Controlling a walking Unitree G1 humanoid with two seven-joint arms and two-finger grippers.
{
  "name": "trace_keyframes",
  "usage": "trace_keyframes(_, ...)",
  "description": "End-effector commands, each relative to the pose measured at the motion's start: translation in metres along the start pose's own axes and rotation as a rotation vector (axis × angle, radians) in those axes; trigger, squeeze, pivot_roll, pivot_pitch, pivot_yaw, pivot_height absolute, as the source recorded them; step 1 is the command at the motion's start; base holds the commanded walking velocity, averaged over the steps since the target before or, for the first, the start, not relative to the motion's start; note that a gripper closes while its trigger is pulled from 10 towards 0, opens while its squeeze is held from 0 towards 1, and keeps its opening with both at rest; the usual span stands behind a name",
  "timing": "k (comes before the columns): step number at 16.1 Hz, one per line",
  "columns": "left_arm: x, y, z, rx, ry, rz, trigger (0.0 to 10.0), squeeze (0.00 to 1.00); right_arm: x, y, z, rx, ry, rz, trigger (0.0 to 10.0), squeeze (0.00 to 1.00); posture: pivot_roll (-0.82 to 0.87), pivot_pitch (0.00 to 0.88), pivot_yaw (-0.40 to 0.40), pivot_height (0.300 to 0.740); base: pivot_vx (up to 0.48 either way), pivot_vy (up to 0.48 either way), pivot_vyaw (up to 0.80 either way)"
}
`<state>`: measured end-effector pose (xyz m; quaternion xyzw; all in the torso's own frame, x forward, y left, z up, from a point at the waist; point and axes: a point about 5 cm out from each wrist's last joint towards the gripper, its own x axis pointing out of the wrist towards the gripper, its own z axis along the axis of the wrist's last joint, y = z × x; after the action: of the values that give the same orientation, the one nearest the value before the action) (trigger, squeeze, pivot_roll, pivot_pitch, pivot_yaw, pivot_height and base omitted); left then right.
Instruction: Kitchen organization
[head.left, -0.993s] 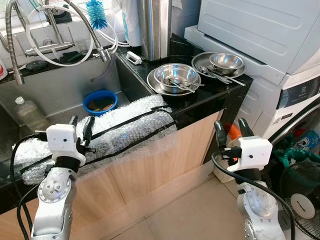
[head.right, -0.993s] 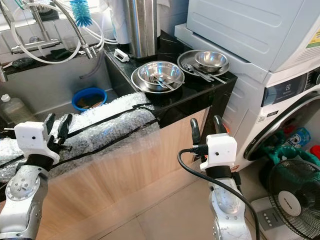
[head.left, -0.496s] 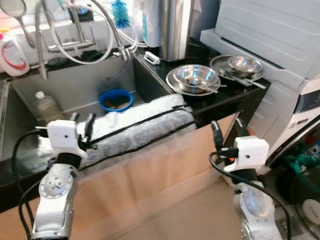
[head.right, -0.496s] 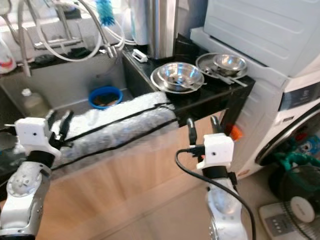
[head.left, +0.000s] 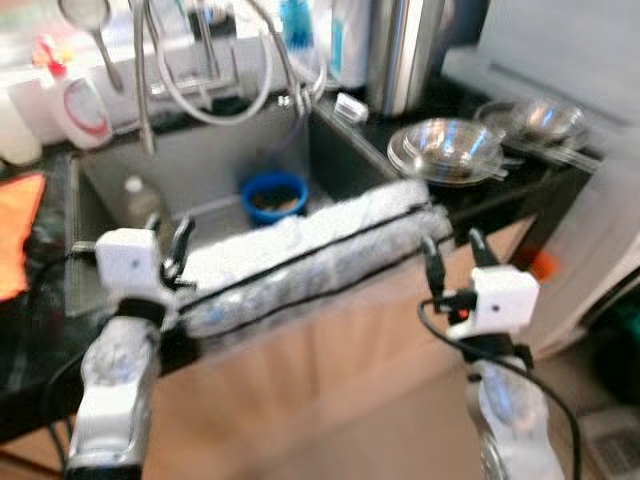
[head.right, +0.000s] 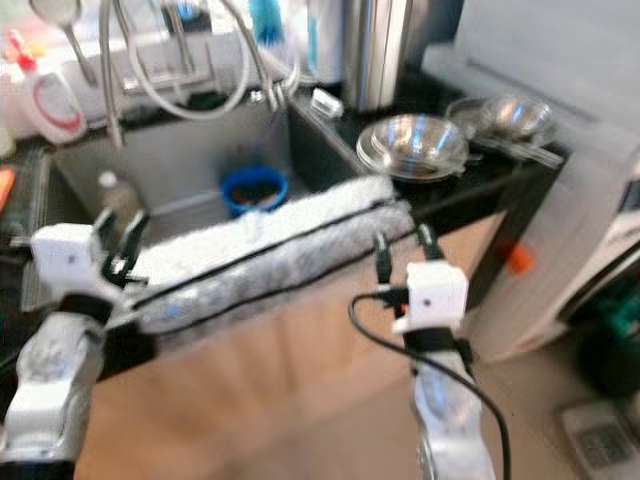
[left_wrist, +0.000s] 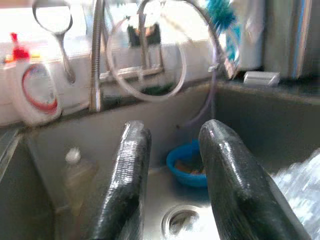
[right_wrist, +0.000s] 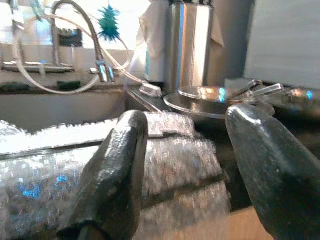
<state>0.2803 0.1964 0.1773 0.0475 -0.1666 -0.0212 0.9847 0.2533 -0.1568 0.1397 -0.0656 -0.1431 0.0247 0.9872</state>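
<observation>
A bubble wrap roll lies along the front edge of the sink. A white washing machine stands at the right. An orange cloth lies at the far left, on the table.

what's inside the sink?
A small blue bowl holding something brownish, a clear plastic bottle and the drain. Bubble wrap over the front edge hides the near basin floor.
</observation>
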Motion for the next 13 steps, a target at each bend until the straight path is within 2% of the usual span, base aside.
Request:
trace_keyframes(1, -0.001, 0.002, 0.0027, 0.009, -0.001, 0.005, 10.0, 0.0, 0.0014, 0.0012, 0.0027, 0.005, -0.013, 0.002, 10.0, 0.0, -0.08, 0.016, 0.053, 0.74, 0.0, 0.0, 0.0)
trace_keyframes(13, 0.0028, -0.0075, 0.0075, -0.004, -0.012, -0.025, 10.0, 0.0, 0.0016, 0.002, 0.0025, 0.006, -0.018, 0.003, 10.0, 0.0, -0.08, 0.004, 0.058, 0.74, 0.0, 0.0, 0.0)
